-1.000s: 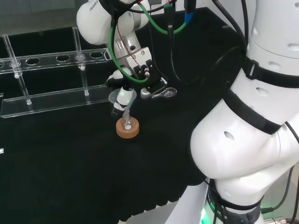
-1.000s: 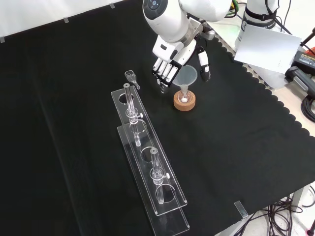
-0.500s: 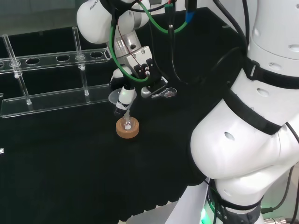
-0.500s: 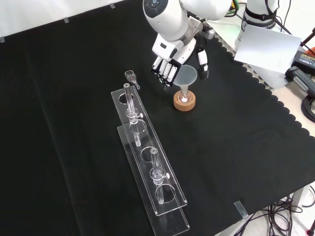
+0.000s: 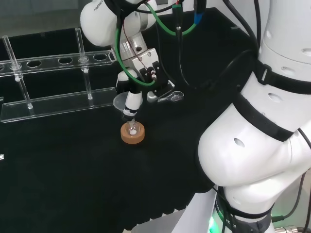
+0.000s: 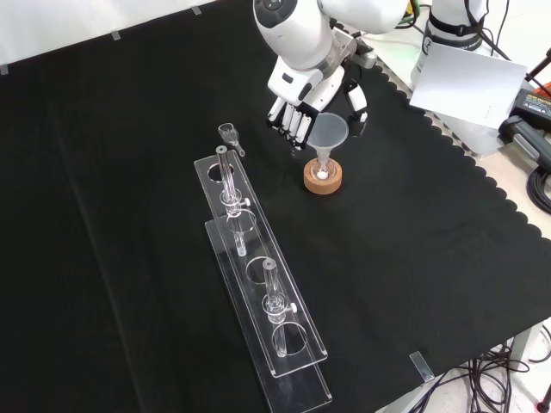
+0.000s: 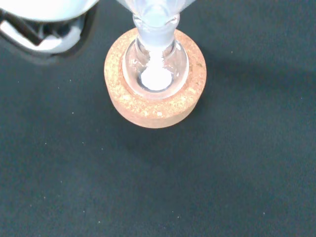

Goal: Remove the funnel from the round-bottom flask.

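Observation:
A clear funnel [image 6: 328, 131] stands with its stem in the neck of a small round-bottom flask [image 6: 322, 172], which rests on a cork ring [image 6: 323, 184]. The hand [image 6: 297, 90] reaches down over it, fingers [image 6: 295, 129] curled at one side of the cone and the thumb at the other. In the head view the thumb [image 5: 131, 103] lies against the funnel [image 5: 119, 103] above the cork ring [image 5: 132, 138]. From the wrist, the funnel's stem [image 7: 155, 17] sits in the flask [image 7: 174, 59], with white powder at its bottom, inside the cork ring [image 7: 148, 112].
A long clear test tube rack [image 6: 258, 292] with tubes in it lies left of the flask in the front view, and behind it [image 5: 58, 99] in the head view. A small glass piece [image 6: 228, 133] lies near the rack's far end. The arm's white links [image 5: 262, 145] fill the head view's right.
The hand has lifted slightly and drawn in on the funnel, the thumb coming against the cone. The funnel now leans slightly more in the flask's neck.

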### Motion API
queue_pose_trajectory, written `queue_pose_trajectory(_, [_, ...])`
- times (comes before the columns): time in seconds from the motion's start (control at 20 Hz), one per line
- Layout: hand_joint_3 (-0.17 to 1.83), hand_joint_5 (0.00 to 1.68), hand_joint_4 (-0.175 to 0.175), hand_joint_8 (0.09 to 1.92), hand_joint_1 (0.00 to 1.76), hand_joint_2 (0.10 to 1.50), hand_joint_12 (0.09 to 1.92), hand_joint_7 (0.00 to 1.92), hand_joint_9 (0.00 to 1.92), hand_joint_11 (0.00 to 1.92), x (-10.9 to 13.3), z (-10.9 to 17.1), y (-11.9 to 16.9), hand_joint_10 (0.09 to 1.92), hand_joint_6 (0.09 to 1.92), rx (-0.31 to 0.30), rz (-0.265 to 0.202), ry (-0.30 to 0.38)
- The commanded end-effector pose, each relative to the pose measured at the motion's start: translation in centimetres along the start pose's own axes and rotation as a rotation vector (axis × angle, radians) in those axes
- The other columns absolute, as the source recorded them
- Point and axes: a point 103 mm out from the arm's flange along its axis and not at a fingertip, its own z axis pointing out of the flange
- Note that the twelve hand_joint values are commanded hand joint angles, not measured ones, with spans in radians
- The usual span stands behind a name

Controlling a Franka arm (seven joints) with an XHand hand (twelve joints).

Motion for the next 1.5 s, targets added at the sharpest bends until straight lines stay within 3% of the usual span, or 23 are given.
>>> queue_pose_trajectory(0.05, [0.66,0.58,-0.047,0.64,0.89,0.42,1.44,0.69,0.65,0.14,-0.1,-0.1,-0.2,0.59,0.09,-0.015,-0.002,0.019])
queue_pose_trajectory(0.45, [0.70,0.68,-0.039,0.65,0.93,0.41,1.40,0.80,0.75,0.22,-0.3,-0.5,-0.5,0.55,0.09,-0.026,-0.011,0.010])
queue_pose_trajectory(1.5, [0.74,0.70,-0.045,0.65,0.95,0.41,1.35,0.83,0.80,0.31,-1.6,-3.3,-2.6,0.51,0.09,-0.105,-0.008,0.022])
